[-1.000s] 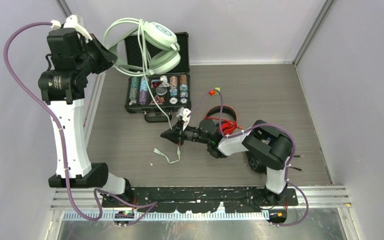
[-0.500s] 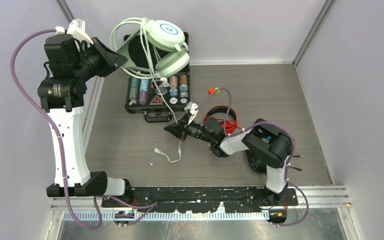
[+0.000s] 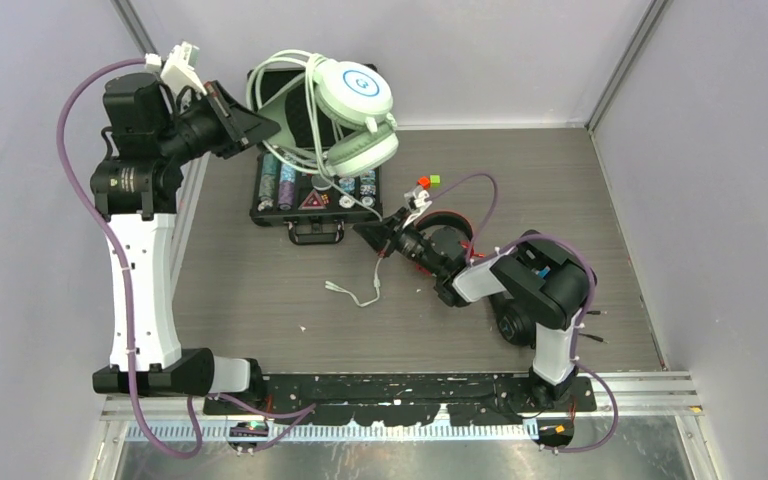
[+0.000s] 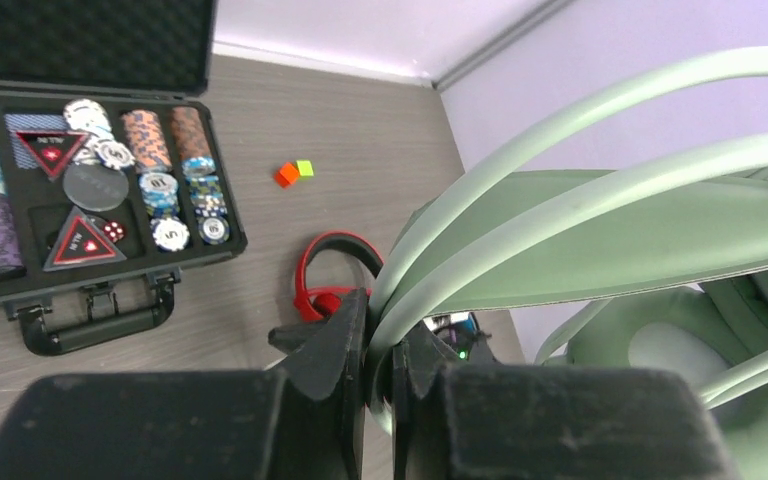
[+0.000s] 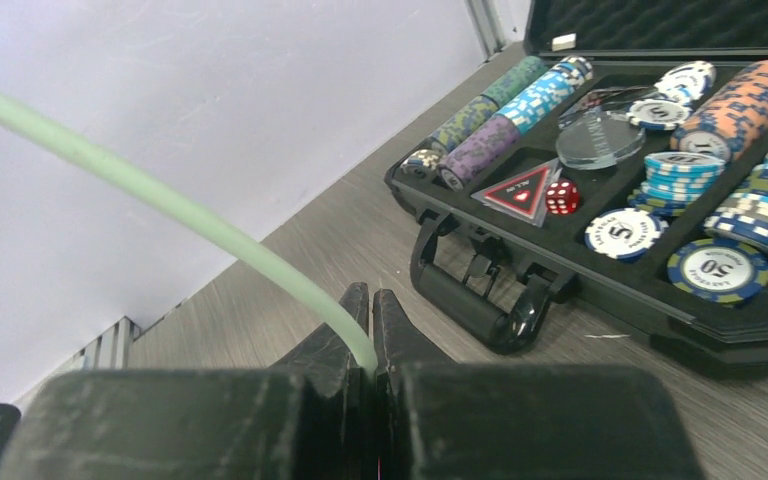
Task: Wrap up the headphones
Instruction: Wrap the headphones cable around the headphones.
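Two arms, both working the mint headphones (image 3: 358,112).

Left arm (image 3: 142,280): base at 7 o'clock in the top view. Long link stands near upright along the left edge of the bench (image 3: 260,290). Elbow is high at 10 o'clock and the wrist bends over to point at 3 o'clock. Left pincer (image 4: 378,340) is clamped narrow on the pale green headband (image 4: 580,215). Wrist view shows both fingers (image 4: 345,340) pressed against the band strips, no gap visible. Headphones hang in the air off that grip, cups toward 3 o'clock, over the back of the open chip case (image 3: 305,190), clear of the bench.

Right arm (image 3: 545,290): base at 5 o'clock, folded tight. Forearm is low and reaches toward 10 o'clock, ending near bench centre. Right pincer (image 5: 372,325) is pinched closed on the thin mint cable (image 5: 160,198), which enters between the fingertips from upper left in the wrist view. From above, the cable drops from the cups across the case to that pincer. Its free end then lies loose on the bench at about 7 o'clock of the pincer.

Red headphones (image 3: 450,222) lie on the bench just right of centre, partly hidden under the right forearm. Two small cubes (image 3: 427,181), one orange and one green, sit on the bench at 11 o'clock of them.

Chip case: lid up, chips in rows, carry handle facing the arm bases.
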Controlling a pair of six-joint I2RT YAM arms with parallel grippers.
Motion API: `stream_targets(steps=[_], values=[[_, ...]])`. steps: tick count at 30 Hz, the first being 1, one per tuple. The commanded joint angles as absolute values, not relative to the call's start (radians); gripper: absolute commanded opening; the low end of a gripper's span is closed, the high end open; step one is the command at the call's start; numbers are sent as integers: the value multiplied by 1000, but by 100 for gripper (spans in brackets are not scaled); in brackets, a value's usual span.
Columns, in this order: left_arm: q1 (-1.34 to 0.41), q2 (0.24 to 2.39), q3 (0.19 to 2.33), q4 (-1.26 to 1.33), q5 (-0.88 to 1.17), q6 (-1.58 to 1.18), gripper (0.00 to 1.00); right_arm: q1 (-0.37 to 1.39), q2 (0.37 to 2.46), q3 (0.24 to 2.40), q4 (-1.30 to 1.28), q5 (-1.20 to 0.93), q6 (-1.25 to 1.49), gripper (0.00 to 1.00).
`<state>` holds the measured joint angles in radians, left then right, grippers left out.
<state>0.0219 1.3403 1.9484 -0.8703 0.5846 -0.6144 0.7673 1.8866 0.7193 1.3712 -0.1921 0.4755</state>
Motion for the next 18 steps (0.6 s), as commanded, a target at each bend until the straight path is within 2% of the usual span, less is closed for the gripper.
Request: stream_targets(steps=[1,8,14,18], values=[[26,1307,1954,-791,798,-533,0,733,1837,696,1387,-136,529,0],[23,1319,1895,-943,812,-261,0,655,1712,687,1304,-179,604,0],[8,1318,1897,-1016,703,-100,0,601,1589,745,1042,-210,607,1],[-39,1306,1868,-1047,634,7,0,577,1543,776,975,-232,612,1]])
